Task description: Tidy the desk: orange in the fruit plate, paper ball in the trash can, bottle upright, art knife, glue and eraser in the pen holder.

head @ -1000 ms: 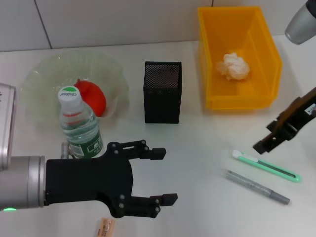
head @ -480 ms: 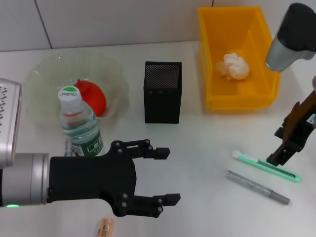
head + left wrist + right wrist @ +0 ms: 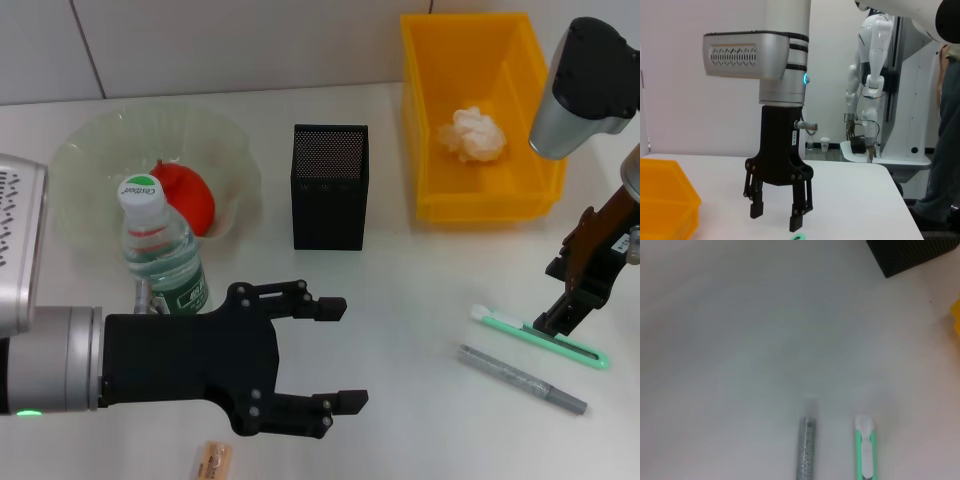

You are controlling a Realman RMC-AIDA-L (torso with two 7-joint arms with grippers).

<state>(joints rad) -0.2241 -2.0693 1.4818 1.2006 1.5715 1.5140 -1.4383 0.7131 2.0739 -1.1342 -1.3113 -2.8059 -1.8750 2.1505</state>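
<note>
Picking up the art knife comes next: the right gripper, jaws spread, hangs over it at near right. Straddle its mint body crosswise, clear of the grey glue stick. Left gripper idles open, near left.

**What you can't really make out here**

The left gripper covers the bottom of the bottle in the head view, and the bottle hides part of the orange. The eraser is cut off by the bottom edge — its print is too small to read. The right gripper blocks a bit of the art knife. In the right wrist view the knife and the grey glue stick run off the edge — the pen holder shows just one corner.
</note>
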